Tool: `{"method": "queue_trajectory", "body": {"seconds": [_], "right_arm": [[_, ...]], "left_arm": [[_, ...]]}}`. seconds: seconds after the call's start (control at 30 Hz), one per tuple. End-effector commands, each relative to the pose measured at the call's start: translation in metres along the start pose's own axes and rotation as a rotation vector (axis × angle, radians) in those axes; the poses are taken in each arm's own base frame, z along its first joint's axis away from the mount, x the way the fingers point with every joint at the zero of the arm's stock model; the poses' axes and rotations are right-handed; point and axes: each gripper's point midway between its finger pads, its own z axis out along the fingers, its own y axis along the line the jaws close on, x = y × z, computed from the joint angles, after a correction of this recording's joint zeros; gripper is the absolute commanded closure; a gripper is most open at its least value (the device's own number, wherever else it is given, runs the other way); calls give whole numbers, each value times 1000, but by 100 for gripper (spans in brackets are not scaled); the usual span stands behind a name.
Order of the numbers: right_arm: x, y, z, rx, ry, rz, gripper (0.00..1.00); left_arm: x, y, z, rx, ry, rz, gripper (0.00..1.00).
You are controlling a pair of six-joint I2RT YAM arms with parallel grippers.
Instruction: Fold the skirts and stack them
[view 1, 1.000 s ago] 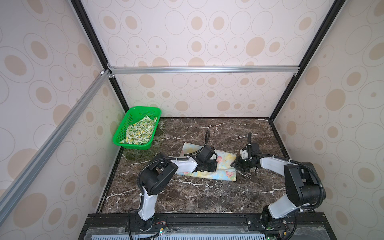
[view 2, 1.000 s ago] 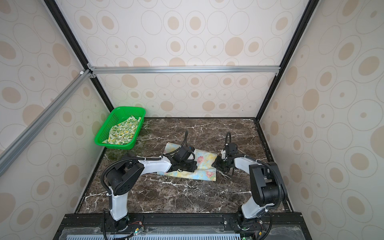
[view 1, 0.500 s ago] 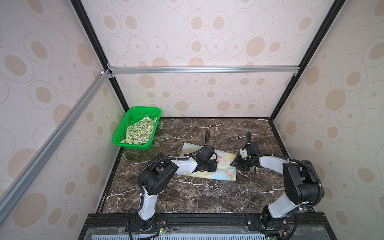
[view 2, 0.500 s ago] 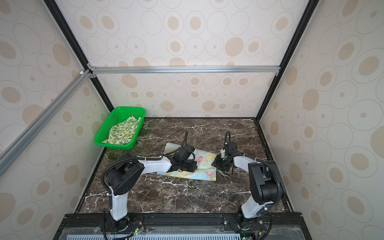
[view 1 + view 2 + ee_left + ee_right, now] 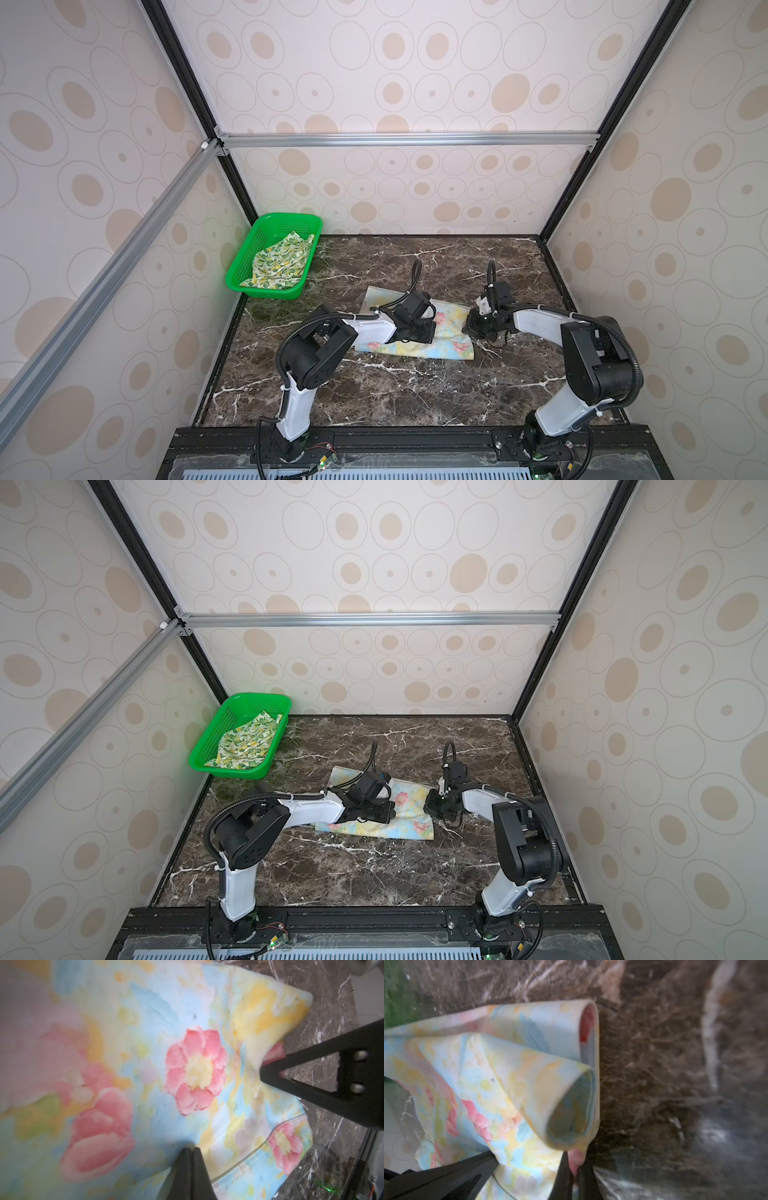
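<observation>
The flowered skirt (image 5: 451, 330) is thin, soft, matt cloth with a stitched hem, and the lemon skirt (image 5: 280, 266) looks like similar matt printed cloth, while the basket (image 5: 249, 253) is glossy green plastic mesh. The tabletop (image 5: 374, 395) has a smooth, polished dark marble look with white veins and a faint sheen. The fingers (image 5: 182, 1176) of the left gripper (image 5: 190, 1150) are smooth matt black plastic, and the frame rails (image 5: 407, 139) are bare brushed metal.

Support — dark marble tabletop (image 5: 374, 386), bearing a green mesh basket (image 5: 244, 259) far left and a pastel floral skirt (image 5: 451, 332) centrally.
</observation>
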Motion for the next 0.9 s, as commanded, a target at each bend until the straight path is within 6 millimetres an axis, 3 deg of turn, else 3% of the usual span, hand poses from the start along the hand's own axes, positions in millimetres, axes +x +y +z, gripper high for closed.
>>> {"method": "queue_trajectory", "body": {"seconds": [0.0, 0.27, 0.47, 0.67, 0.87], "right_arm": [[8, -8, -24, 97, 27, -31, 100], [10, -3, -58, 133, 29, -73, 100], [13, -5, -78, 177, 28, -99, 100], [11, -5, -100, 228, 24, -140, 100], [8, -3, -113, 256, 36, -168, 100]], "left_arm": [[-14, 15, -19, -82, -28, 37, 100], [-34, 69, -54, -179, -100, 0, 100], [-48, 92, -61, -210, -128, -7, 100], [-33, 102, -57, -199, -113, -29, 100], [-8, 95, -51, -100, -112, -114, 100]]}}
